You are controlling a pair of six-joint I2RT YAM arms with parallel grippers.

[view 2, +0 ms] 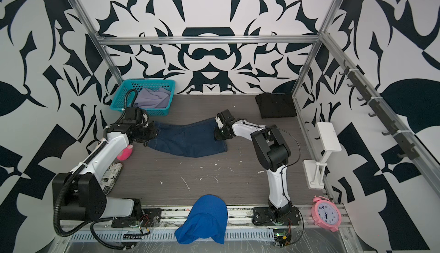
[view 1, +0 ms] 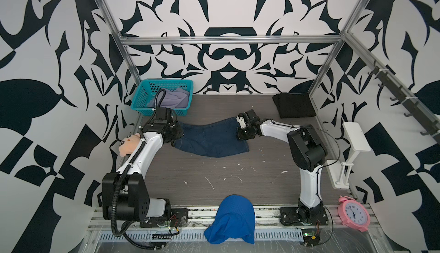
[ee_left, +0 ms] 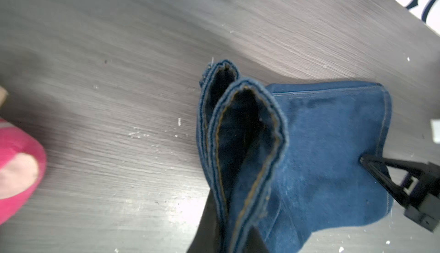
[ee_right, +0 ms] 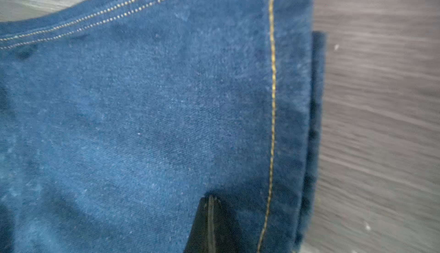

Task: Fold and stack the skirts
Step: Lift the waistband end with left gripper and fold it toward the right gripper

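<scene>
So the denim skirt [view 1: 212, 138] is lying across the middle of the table [view 1: 238, 178], with the left gripper [view 1: 178, 134] sitting at its left end and the right gripper [view 1: 240, 133] at its right end. The basket [view 1: 166, 81] is sitting in the back left corner, just behind the left gripper, and a crumpled skirt [view 1: 172, 98] is lying in it. A folded skirt [view 1: 294, 105] is resting in the back right corner (well apart from the denim one). The blue cap [view 1: 232, 218] is lying over the front edge, and the alarm clock [view 1: 354, 213] is sitting off to its right.
</scene>
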